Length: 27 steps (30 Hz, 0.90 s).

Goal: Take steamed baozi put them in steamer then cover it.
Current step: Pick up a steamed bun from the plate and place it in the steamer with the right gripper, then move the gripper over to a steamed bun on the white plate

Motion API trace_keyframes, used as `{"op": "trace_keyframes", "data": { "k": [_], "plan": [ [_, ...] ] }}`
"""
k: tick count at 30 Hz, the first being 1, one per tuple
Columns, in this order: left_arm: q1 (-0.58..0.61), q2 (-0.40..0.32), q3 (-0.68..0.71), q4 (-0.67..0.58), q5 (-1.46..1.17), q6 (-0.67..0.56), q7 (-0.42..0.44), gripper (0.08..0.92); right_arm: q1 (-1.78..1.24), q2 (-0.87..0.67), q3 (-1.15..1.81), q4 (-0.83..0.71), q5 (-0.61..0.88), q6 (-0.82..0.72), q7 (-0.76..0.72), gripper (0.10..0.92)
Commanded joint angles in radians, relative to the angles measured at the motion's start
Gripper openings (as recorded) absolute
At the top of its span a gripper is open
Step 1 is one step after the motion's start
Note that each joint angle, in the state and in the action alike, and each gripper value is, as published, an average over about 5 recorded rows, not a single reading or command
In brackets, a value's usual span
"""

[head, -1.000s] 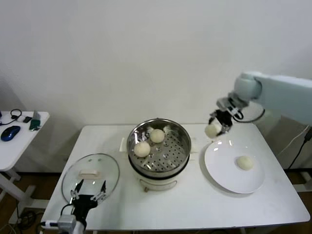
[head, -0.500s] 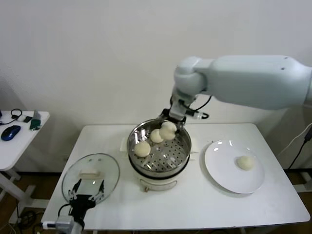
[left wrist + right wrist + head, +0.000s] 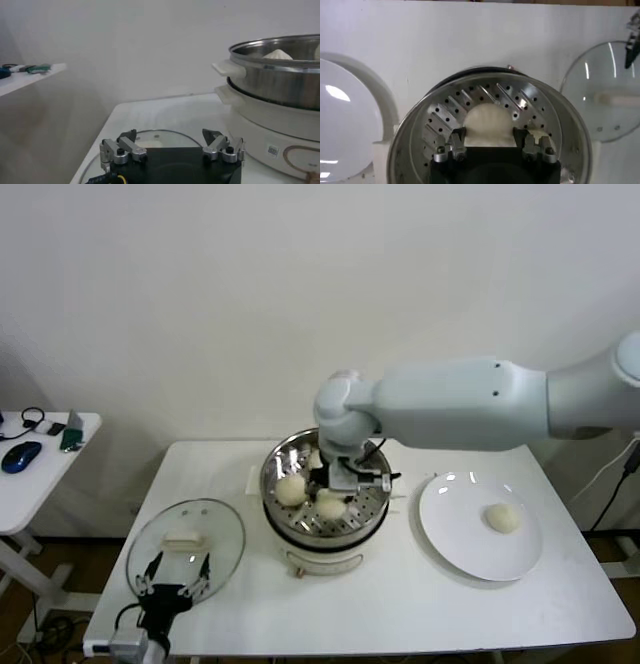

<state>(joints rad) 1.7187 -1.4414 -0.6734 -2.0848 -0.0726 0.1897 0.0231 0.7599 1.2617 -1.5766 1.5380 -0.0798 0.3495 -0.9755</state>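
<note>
Baozi (image 3: 489, 123) between right gripper (image 3: 490, 141) jaws, over steamer (image 3: 435, 120) tray

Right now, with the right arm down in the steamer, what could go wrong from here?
1. The right gripper holds a baozi low over the steamer tray, near two other buns; releasing or withdrawing could nudge them.
2. One baozi is on the plate; covering now would leave it out.
3. The left gripper hovers open by the cover; a grab off the handle may slip on glass.
</note>
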Motion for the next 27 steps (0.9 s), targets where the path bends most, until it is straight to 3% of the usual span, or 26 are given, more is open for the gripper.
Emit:
{"op": "trace_keyframes", "data": {
  "k": [1, 6, 12, 15, 21, 27],
  "plan": [
    [-0.001, 0.001, -0.003, 0.004, -0.002, -0.001, 0.0, 0.823, -0.082, 0.032, -0.005, -0.015, -0.065, 0.01, 0.013, 0.645],
    [-0.003, 0.002, -0.002, 0.007, -0.002, -0.001, 0.0, 0.823, -0.088, 0.037, -0.005, -0.024, -0.061, 0.014, 0.004, 0.663],
    [-0.006, 0.002, 0.002, 0.005, -0.002, 0.0, 0.001, 0.823, -0.068, 0.02, 0.01, -0.044, -0.042, 0.028, 0.009, 0.794],
    [-0.009, 0.005, 0.004, 0.008, -0.001, 0.0, 0.001, 0.823, -0.017, -0.019, 0.02, -0.05, -0.011, 0.036, 0.003, 0.819],
    [-0.017, 0.01, 0.01, 0.013, 0.0, 0.001, 0.003, 0.823, 0.156, -0.19, -0.024, -0.105, 0.133, 0.058, -0.045, 0.823],
    [-0.022, 0.009, 0.014, 0.017, 0.001, 0.001, 0.002, 0.823, 0.404, -0.416, -0.324, -0.161, 0.351, -0.032, -0.093, 0.823]
  ]
}}
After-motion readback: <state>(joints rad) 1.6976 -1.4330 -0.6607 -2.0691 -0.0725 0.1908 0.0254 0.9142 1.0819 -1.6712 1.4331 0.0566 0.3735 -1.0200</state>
